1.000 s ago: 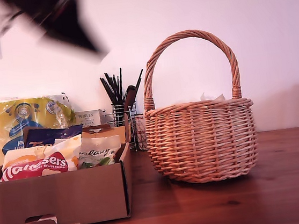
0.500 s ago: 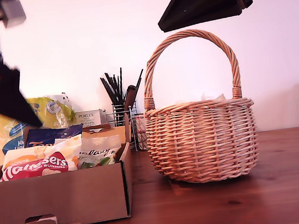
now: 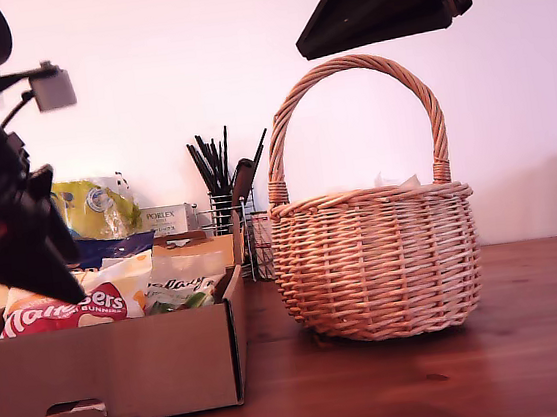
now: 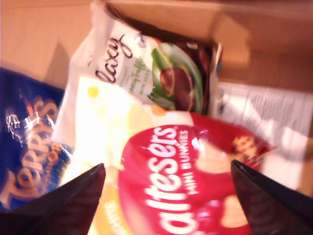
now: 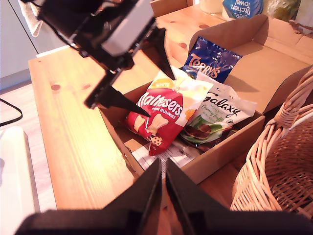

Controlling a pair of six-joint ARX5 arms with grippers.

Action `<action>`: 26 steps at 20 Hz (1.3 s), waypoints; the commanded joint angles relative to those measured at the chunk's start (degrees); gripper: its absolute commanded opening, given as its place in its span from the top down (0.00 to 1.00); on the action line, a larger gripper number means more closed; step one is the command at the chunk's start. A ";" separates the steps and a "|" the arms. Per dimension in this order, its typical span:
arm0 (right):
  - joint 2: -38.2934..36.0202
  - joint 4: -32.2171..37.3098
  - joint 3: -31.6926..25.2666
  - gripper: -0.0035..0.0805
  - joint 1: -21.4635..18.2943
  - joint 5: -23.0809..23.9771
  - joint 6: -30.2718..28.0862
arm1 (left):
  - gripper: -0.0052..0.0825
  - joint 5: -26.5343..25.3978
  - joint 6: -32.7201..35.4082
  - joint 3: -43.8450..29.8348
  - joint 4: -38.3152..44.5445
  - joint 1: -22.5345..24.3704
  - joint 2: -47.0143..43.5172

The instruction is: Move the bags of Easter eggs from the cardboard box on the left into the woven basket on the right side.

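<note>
Maltesers bag (image 4: pixel 186 191) red with white lettering. Galaxy bag (image 4: pixel 151 73) white, green-brown print. Terry's bag (image 4: pixel 27 147) dark blue, orange lettering. Cardboard box (image 3: pixel 126 372) plain brown. Woven basket (image 3: pixel 375 258) tan wicker. Table (image 3: pixel 429 383) reddish-brown wood. Claws black.

first gripper (image 5: pixel 146 73): black, tapered pointed fingers, grey-white block | green LED on arm | second gripper (image 5: pixel 163 183): black wedge fingers

Glossy plastic bags (image 4: pixel 166 161), matt corrugated cardboard box (image 3: pixel 126 372), rough woven wicker basket (image 3: pixel 375 263).
</note>
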 commanded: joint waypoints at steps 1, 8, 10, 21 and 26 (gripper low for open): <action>-0.24 0.13 0.17 0.97 0.24 -0.42 0.07 | 0.07 0.13 1.79 -0.46 0.20 0.48 3.04; -0.24 0.00 0.17 0.97 0.24 -0.42 0.07 | 0.07 1.27 2.71 -0.46 0.85 1.05 10.93; -0.24 0.00 0.17 0.97 0.24 -0.42 0.07 | 0.07 2.47 2.62 -0.46 0.48 1.51 13.59; -0.24 0.07 0.17 0.97 0.24 -0.39 0.07 | 0.40 1.57 0.52 0.07 -4.44 1.25 15.91; -0.24 0.17 0.17 0.97 0.24 -0.42 0.07 | 0.77 1.79 0.48 3.02 -8.44 1.16 15.04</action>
